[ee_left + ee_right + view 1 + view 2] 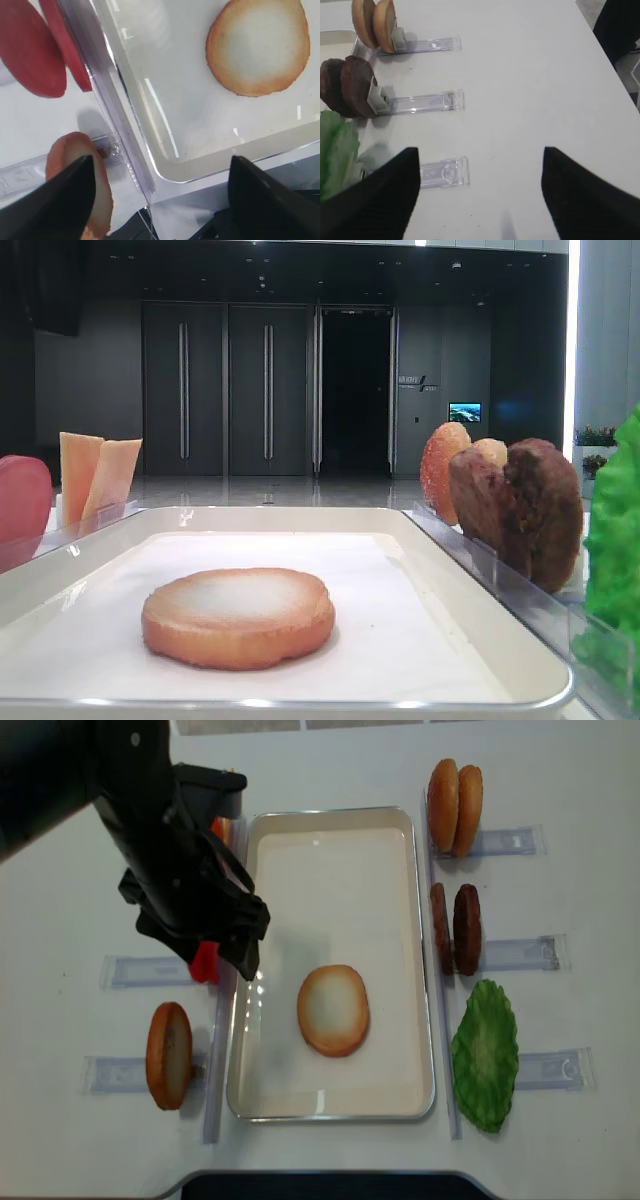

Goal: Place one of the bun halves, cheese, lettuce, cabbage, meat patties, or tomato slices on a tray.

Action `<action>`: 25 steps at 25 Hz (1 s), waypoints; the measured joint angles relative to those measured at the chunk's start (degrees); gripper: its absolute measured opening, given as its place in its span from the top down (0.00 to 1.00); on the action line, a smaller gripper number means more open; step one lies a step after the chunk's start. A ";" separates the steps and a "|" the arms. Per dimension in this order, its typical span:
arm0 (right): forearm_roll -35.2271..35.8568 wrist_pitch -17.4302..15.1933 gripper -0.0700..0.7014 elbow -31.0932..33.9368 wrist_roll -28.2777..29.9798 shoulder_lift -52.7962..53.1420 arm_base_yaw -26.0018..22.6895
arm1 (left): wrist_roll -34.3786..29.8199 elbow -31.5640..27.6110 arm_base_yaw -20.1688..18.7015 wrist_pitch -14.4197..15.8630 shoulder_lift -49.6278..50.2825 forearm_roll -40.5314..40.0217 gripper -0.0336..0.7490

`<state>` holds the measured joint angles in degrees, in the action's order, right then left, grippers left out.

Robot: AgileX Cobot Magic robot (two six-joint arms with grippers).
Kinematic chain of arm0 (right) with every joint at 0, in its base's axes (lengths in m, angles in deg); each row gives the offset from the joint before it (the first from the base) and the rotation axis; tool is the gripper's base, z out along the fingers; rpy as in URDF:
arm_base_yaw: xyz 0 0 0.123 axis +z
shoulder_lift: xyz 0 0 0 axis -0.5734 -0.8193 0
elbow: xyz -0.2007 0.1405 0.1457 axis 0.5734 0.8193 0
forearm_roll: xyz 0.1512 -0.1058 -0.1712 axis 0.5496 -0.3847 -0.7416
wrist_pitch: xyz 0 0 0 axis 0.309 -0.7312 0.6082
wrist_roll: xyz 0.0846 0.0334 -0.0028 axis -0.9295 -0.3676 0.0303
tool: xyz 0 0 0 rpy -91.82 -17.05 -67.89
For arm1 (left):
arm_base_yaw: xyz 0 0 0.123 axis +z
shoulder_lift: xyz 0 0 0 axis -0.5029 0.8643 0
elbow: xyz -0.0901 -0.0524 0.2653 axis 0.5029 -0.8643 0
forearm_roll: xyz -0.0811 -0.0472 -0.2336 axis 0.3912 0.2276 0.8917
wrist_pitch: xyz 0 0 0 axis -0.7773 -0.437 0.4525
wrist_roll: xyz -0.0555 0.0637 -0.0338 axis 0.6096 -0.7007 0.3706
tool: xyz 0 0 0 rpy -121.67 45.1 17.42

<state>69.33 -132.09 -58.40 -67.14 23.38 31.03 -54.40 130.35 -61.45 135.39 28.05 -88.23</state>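
Our left gripper (160,200) stands open, holding nothing, at the bottom of the left wrist view, above the near rim of the tray (170,172). We see the bun half (333,1010) lying flat, pale face up, in the lower middle of the tray. Our right gripper (480,195) also gapes empty over bare table (535,75).

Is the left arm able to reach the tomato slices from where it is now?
Probably yes. The open left gripper hangs just beside the tomato slices, which stand upright outside the tray rim, and nothing lies between them.
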 joint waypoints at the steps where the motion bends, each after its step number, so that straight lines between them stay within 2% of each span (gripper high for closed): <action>1: 0.00 0.00 0.24 0.00 0.00 0.00 0.00 | 0.00 0.00 0.28 0.00 -0.27 -0.05 0.15; 11: 0.00 0.00 0.24 0.00 0.00 0.00 0.00 | 0.00 0.00 5.81 0.17 -3.50 -1.85 0.15; 25: 0.00 0.00 0.24 0.00 0.00 0.00 0.00 | -3.42 0.00 19.42 0.44 -8.28 -4.47 0.15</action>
<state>69.33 -132.09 -58.40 -67.14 23.38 31.03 -57.82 130.35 -42.03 135.84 19.78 -92.70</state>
